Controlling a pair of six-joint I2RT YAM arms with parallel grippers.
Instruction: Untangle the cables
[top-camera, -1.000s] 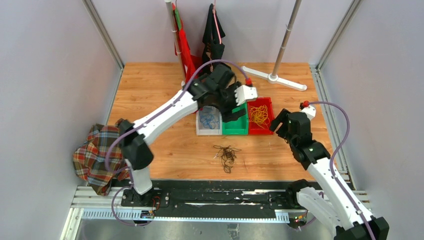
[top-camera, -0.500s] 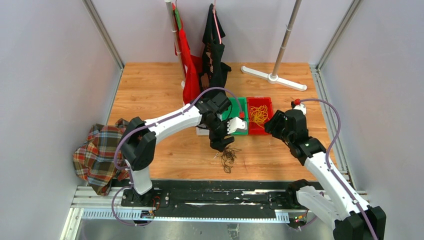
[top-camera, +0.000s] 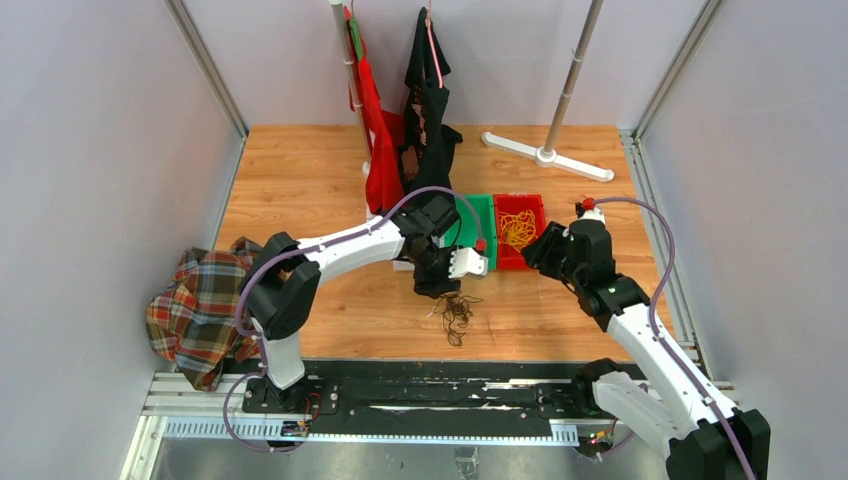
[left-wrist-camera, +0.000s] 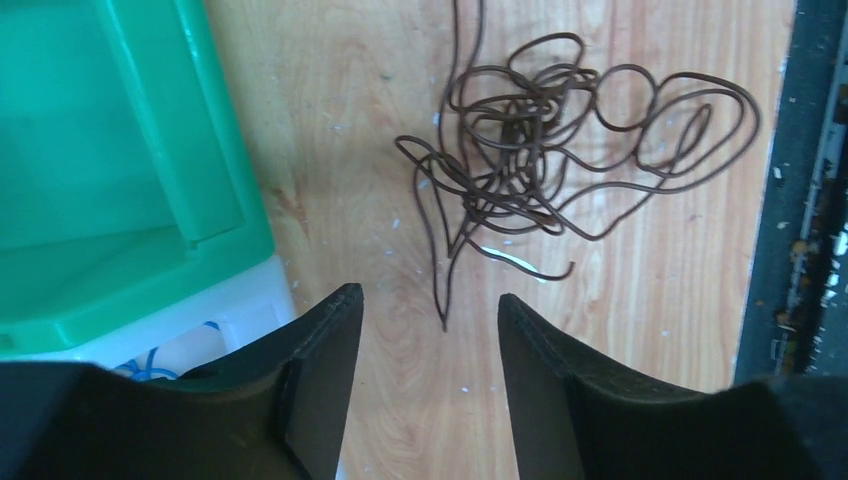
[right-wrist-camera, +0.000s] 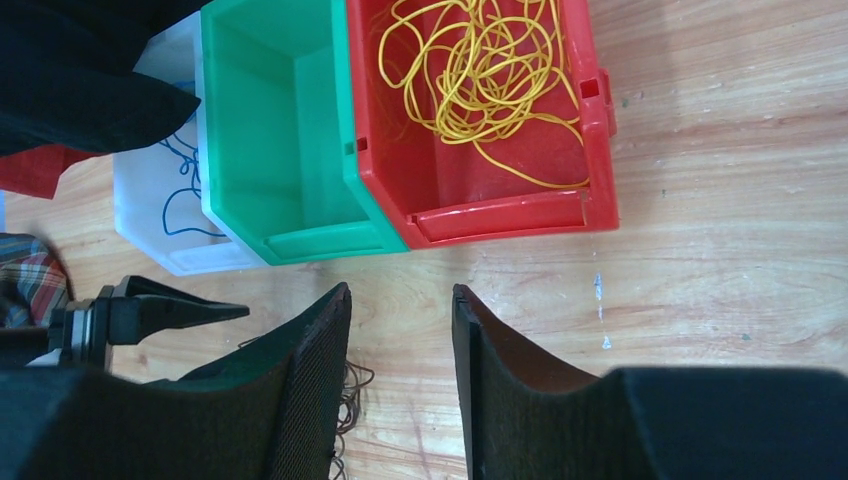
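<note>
A dark brown cable tangle (top-camera: 455, 312) (left-wrist-camera: 505, 130) lies loose on the wooden table in front of the bins. My left gripper (top-camera: 438, 284) (left-wrist-camera: 430, 295) hovers just behind it, open, with only a trailing cable end between the fingers and touching neither. A yellow cable (top-camera: 518, 230) (right-wrist-camera: 480, 70) is piled in the red bin (right-wrist-camera: 500, 215). A blue cable (right-wrist-camera: 183, 175) lies in the white bin (right-wrist-camera: 150, 240), which the left arm mostly hides in the top view. My right gripper (top-camera: 542, 252) (right-wrist-camera: 400, 290) stands open and empty in front of the red bin.
An empty green bin (top-camera: 478, 212) (right-wrist-camera: 290, 130) sits between the white and red ones. Red (top-camera: 375, 130) and black (top-camera: 428, 110) garments hang at the back by a white stand base (top-camera: 547, 155). A plaid cloth (top-camera: 195, 310) lies at the left edge.
My left arm swung from above the bins toward the near side, down to the brown tangle. Both grippers' jaws narrowed. The right gripper shifted slightly left.
</note>
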